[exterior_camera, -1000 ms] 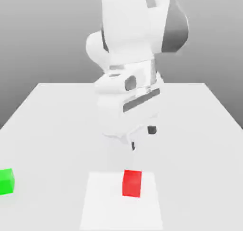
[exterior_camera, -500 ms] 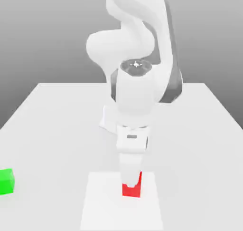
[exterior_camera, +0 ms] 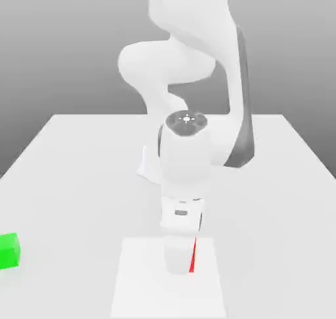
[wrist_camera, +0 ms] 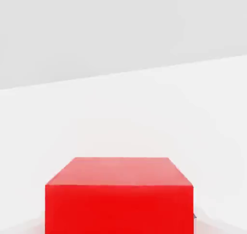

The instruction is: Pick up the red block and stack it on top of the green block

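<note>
I am pressing my gripper (exterior_camera: 180, 262) shut on the red block (exterior_camera: 192, 257), low on the pale mat (exterior_camera: 138, 285). It is looking light, rigid and smooth, so I am squeezing opposite flat faces. The green block (exterior_camera: 8, 251) is sitting well apart.

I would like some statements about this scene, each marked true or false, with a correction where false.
1. The end effector is down over the red block. True.
2. The green block sits at the exterior view's right edge. False: it is at the left edge.
3. The red block is already stacked on the green block. False: the two are far apart, both on the table.
4. The red block lies on a brighter square patch of the table. True.
</note>
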You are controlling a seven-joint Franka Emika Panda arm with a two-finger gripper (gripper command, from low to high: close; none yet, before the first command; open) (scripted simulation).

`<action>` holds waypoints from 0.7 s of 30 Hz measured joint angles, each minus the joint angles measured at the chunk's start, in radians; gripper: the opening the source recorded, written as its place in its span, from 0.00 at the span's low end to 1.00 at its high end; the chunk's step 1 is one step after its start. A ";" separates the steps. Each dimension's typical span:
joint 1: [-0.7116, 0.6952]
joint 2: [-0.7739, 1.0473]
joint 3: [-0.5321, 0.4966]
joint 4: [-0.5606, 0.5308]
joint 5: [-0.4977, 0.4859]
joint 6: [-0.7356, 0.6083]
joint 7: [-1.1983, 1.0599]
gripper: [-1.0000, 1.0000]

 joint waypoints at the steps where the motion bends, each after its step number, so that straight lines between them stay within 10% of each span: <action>1: 0.012 -0.017 -0.017 -0.002 -0.022 -0.013 0.015 0.00; 16: 0.094 -0.221 -0.183 -0.001 -0.271 -0.223 0.187 0.00; 21: -0.104 -0.173 -0.311 0.097 -0.237 -0.288 0.135 0.00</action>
